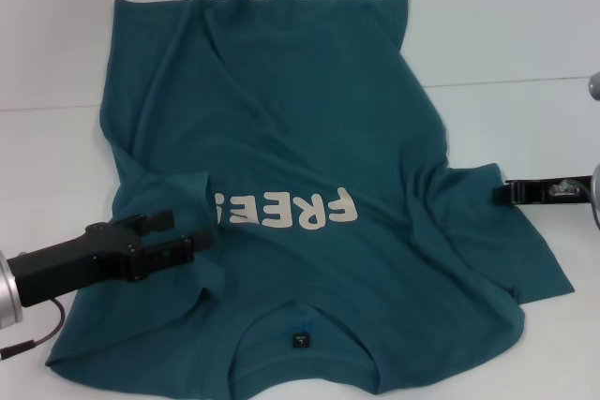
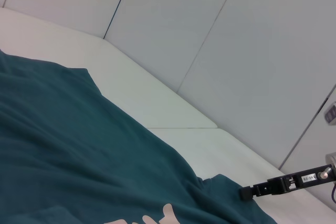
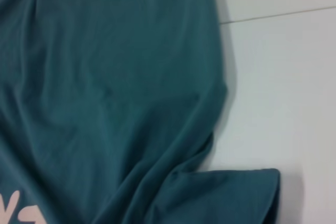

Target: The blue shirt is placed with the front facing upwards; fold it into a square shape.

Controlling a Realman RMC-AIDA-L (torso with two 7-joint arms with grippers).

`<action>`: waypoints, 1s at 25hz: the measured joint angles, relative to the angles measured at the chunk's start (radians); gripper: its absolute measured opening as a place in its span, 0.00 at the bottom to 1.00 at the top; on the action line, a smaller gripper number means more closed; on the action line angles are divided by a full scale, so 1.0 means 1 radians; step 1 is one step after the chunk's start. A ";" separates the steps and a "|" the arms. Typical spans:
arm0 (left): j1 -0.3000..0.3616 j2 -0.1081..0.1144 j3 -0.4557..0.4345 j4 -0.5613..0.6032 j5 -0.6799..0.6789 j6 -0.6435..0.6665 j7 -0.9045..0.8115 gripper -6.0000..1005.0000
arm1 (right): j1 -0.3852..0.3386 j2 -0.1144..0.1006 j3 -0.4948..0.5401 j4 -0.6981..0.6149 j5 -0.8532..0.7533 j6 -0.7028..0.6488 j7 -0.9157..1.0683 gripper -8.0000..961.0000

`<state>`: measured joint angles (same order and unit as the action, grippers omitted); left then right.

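While the blue shirt [image 1: 309,166] lies spread front-up across the white table [image 1: 525,35], collar near and hem far, its left sleeve is turned inward toward the end of the "FREE!" lettering [image 1: 286,210]. At that folded sleeve sits the left gripper [image 1: 192,231], fingers open above the cloth. By the right sleeve's far edge waits the right gripper [image 1: 502,194], its jaws closed on the fabric. Bare tabletop runs wide along the right and far sides.
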<state>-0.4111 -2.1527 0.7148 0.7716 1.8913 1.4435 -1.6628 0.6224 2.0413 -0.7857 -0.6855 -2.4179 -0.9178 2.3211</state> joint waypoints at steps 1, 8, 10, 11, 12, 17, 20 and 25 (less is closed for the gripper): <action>0.000 0.000 0.000 0.000 0.000 0.000 0.000 0.88 | -0.003 -0.002 0.004 0.000 0.001 0.000 -0.001 0.03; 0.002 -0.003 -0.002 -0.002 -0.006 0.000 0.000 0.88 | -0.033 -0.006 0.051 -0.026 0.002 0.000 -0.010 0.03; 0.001 -0.004 -0.002 -0.008 -0.007 0.000 0.000 0.88 | -0.043 -0.006 0.057 -0.036 0.002 0.001 -0.010 0.03; 0.000 -0.004 -0.002 -0.011 -0.007 0.001 0.000 0.88 | -0.047 -0.006 0.062 -0.040 0.002 0.000 -0.010 0.03; 0.000 -0.004 -0.003 -0.012 -0.007 0.001 0.000 0.88 | -0.050 -0.007 0.068 -0.041 0.002 0.001 -0.010 0.03; 0.000 -0.005 -0.003 -0.014 -0.008 0.004 0.000 0.88 | -0.059 -0.017 0.089 -0.042 0.002 -0.001 -0.011 0.03; 0.000 -0.006 -0.003 -0.015 -0.008 0.005 0.000 0.88 | -0.064 -0.024 0.098 -0.044 0.002 -0.002 -0.011 0.03; 0.000 -0.006 -0.003 -0.018 -0.008 0.008 0.000 0.88 | -0.066 -0.031 0.111 -0.063 0.002 -0.005 -0.011 0.03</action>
<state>-0.4111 -2.1583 0.7117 0.7539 1.8835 1.4513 -1.6627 0.5561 2.0100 -0.6751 -0.7484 -2.4160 -0.9228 2.3101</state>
